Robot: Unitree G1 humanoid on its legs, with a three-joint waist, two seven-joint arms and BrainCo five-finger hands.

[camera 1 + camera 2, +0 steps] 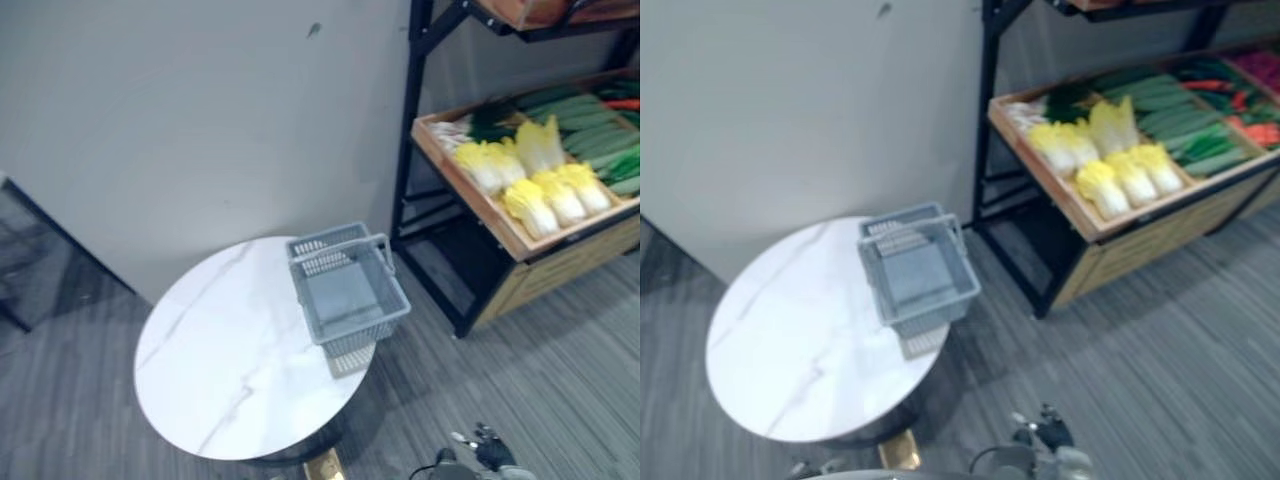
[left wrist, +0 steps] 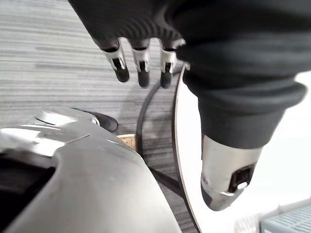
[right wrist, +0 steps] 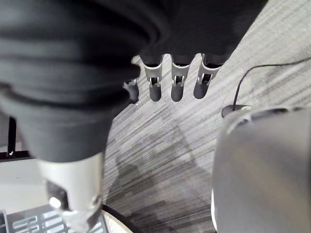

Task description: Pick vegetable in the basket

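Note:
An empty grey plastic basket (image 1: 345,290) with its handle up stands on the right edge of a round white marble table (image 1: 230,370). To the right, a sloping wooden crate (image 1: 470,195) on a black rack holds yellow-white cabbages (image 1: 535,195), green cucumbers (image 1: 590,125) and some red and orange vegetables (image 1: 1260,130). My left hand (image 2: 142,65) hangs low beside the table's edge (image 2: 194,160), fingers straight, holding nothing. My right hand (image 3: 176,82) hangs over the carpet, fingers relaxed and empty. It also shows low at the front (image 1: 490,448), well short of the crate.
A grey wall (image 1: 200,120) stands behind the table. The black rack's post (image 1: 410,120) rises between the table and the crate, with an upper shelf (image 1: 540,15) above. Striped grey carpet (image 1: 560,380) lies open between me and the rack.

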